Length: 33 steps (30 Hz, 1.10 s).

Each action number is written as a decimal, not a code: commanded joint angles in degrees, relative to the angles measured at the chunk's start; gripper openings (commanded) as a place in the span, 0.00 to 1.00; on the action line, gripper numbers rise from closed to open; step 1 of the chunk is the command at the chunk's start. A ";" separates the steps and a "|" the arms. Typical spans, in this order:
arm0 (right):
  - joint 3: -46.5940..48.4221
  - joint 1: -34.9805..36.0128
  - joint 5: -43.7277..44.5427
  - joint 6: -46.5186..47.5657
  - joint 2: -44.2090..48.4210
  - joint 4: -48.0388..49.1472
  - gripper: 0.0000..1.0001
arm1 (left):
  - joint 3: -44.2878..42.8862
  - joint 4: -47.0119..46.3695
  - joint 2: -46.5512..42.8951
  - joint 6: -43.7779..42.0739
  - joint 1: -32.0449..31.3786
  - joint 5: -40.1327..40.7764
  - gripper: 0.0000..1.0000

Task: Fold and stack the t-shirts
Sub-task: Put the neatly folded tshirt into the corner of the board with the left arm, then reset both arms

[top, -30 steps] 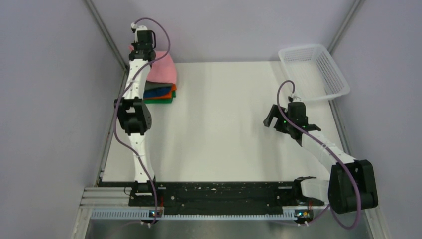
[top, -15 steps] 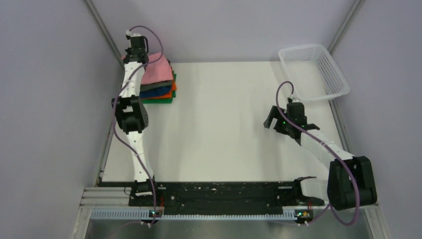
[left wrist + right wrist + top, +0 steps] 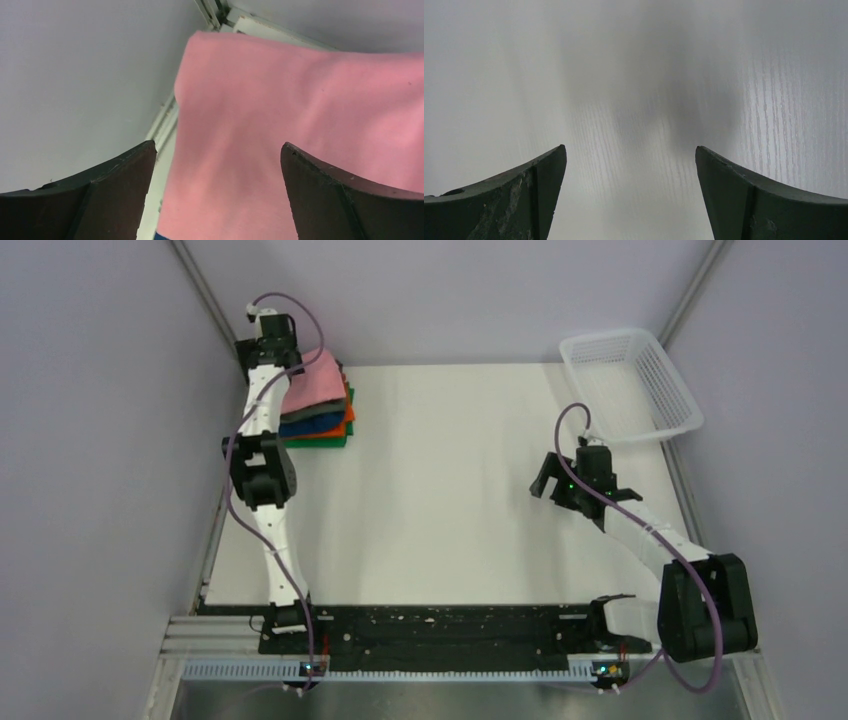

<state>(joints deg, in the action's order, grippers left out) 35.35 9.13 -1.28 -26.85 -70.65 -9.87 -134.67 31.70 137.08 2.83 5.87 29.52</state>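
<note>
Left gripper (image 3: pixel 217 150) had retreated toward the far-left corner of the table (image 3: pixel 450 490), jaws apart, pink t-shirt (image 3: pixel 318 380) lying atop the folded stack (image 3: pixel 325 426) there. Right gripper (image 3: pixel 630 152) hung over open surface, jaws apart; basket (image 3: pixel 630 380) stood far-right.

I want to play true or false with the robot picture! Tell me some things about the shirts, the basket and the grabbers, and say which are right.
1. The pink shirt lies on top of the stack. True.
2. The right gripper is holding a shirt. False: it is open over the bare table and holds nothing.
3. The white basket sits at the far right corner. True.
4. The stack is in the middle of the table. False: it is at the far left corner.
5. The left gripper is shut tight. False: its fingers stand apart, over the pink shirt.
</note>
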 commanded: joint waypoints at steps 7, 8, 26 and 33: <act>-0.89 -0.45 2.67 -0.67 6.73 -0.11 0.99 | 30.47 -8.63 -29.06 18.78 -5.08 -11.55 0.99; -1.65 -0.43 2.66 -0.68 7.85 0.47 0.99 | 34.94 -10.63 -32.18 19.15 -7.19 -9.83 0.99; -6.56 -0.46 9.87 -3.68 19.07 1.79 0.99 | 89.76 -14.41 -72.13 34.41 -28.49 -9.42 0.99; -7.44 -0.43 11.10 -3.34 22.01 1.62 0.99 | 88.90 -11.15 -74.09 37.70 -28.45 -6.78 0.99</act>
